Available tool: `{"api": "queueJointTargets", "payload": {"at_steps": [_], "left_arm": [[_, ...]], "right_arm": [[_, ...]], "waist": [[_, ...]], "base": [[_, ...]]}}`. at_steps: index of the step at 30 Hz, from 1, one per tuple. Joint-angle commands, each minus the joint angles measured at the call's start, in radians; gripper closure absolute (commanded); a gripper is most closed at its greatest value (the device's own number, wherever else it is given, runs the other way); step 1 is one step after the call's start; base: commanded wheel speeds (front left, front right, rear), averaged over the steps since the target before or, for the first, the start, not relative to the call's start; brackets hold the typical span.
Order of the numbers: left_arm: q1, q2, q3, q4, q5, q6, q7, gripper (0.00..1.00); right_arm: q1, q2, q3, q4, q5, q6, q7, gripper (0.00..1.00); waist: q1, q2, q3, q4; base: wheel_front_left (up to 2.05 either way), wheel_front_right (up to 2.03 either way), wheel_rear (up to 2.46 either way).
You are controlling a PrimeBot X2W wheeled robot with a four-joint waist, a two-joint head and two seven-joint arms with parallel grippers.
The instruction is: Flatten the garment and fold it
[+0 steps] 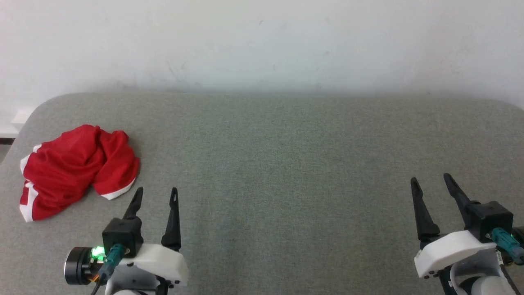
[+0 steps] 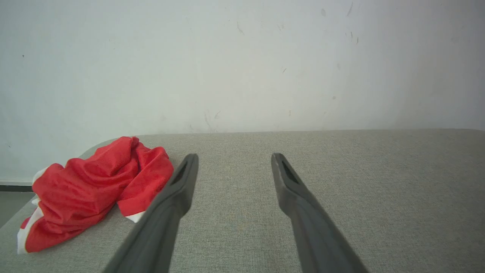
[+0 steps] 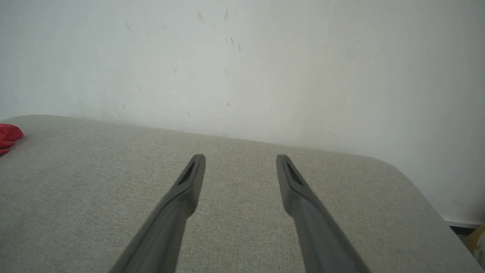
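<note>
- The garment lies crumpled in a red heap with white trim at the left end of the grey padded surface.
- The left gripper hovers just right of the heap's near corner without touching it, its fingers spread and empty.
- The right gripper sits well apart at the right, fingers likewise spread, gripping nothing.

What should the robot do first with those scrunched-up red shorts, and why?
Probably reach the left gripper toward the red shorts and pinch an edge. They lie crumpled on the grey surface, nearest that gripper; both grippers are open and empty, the right gripper far away.
</note>
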Motion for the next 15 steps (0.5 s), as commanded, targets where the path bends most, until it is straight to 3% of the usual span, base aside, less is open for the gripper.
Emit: {"api": "queueJointTargets", "payload": {"at_steps": [1, 15], "left_arm": [[0.013, -0.001, -0.001, -0.003, -0.011, -0.008, -0.011, 0.0], [0.024, -0.002, -0.001, -0.012, -0.024, 0.004, -0.038, 0.0]], "right_arm": [[0.007, 0.001, -0.01, 0.004, 0.011, -0.001, -0.01, 0.0], [0.005, 0.002, -0.022, 0.014, 0.009, -0.001, -0.037, 0.0]], "waist": [[0.0, 0.0, 0.001, 0.005], [0.0, 0.0, 0.001, 0.047]], "base": [[0.0, 0.0, 0.0], [0.0, 0.0, 0.0]]}}
